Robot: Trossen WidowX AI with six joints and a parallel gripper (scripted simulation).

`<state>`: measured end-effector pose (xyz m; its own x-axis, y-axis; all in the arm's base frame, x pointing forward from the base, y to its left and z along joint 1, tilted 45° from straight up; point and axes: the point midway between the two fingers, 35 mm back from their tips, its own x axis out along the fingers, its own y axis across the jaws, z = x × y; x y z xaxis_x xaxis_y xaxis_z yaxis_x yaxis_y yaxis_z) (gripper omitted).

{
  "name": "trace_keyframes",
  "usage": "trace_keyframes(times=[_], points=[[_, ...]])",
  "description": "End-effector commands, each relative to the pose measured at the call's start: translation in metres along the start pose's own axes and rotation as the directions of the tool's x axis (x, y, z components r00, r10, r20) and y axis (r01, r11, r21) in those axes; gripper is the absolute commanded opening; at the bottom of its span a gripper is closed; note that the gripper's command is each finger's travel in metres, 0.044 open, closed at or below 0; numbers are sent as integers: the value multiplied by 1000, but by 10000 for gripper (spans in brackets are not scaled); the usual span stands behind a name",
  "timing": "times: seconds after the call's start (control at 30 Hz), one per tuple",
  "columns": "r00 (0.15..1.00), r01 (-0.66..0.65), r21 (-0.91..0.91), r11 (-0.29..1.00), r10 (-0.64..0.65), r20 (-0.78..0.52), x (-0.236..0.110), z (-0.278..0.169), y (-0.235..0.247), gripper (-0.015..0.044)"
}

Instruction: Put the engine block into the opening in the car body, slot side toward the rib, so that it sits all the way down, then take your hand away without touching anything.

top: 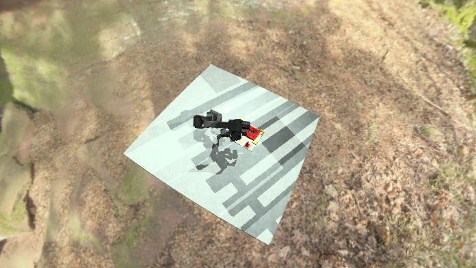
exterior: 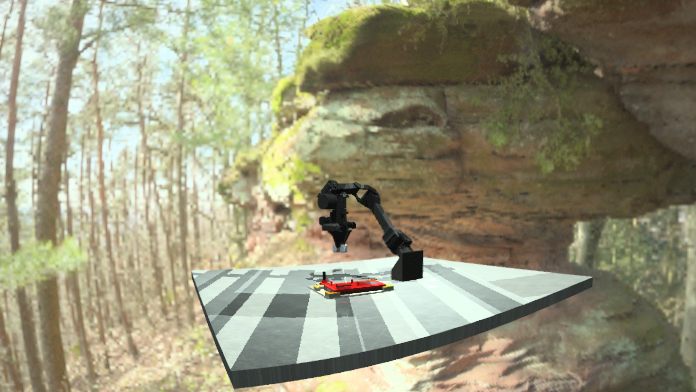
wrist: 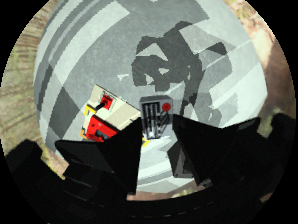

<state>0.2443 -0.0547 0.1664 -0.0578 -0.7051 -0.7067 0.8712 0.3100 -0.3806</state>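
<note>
My gripper point(exterior: 340, 247) point(wrist: 156, 119) is shut on the small grey engine block point(exterior: 340, 248) point(wrist: 156, 116) and holds it well above the table. The block has dark slots and a red spot on the face toward the wrist camera. The red car body point(top: 253, 132) point(exterior: 352, 285) point(wrist: 100, 127) lies flat on a cream plate with a yellow edge point(top: 249, 146) point(exterior: 325, 291) point(wrist: 121, 113), below the gripper and a little to one side. In the top view the arm's wrist covers part of the car body and hides the block. I cannot make out the opening or the rib.
The grey striped table point(top: 205, 191) point(exterior: 450, 310) point(wrist: 100, 30) floats over a forest floor. The arm's black base point(top: 213, 116) point(exterior: 407, 266) stands behind the plate. A small red peg point(top: 247, 145) point(exterior: 324, 276) stands on the plate.
</note>
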Motion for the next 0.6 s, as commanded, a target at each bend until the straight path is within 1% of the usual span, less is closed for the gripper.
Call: trace_keyframes(times=[0.0,0.57], points=[[1000,1,-40,999,-1,-6,1,-3,10,0],[1000,-8,-225,974,5,-12,11,-19,57,0]])
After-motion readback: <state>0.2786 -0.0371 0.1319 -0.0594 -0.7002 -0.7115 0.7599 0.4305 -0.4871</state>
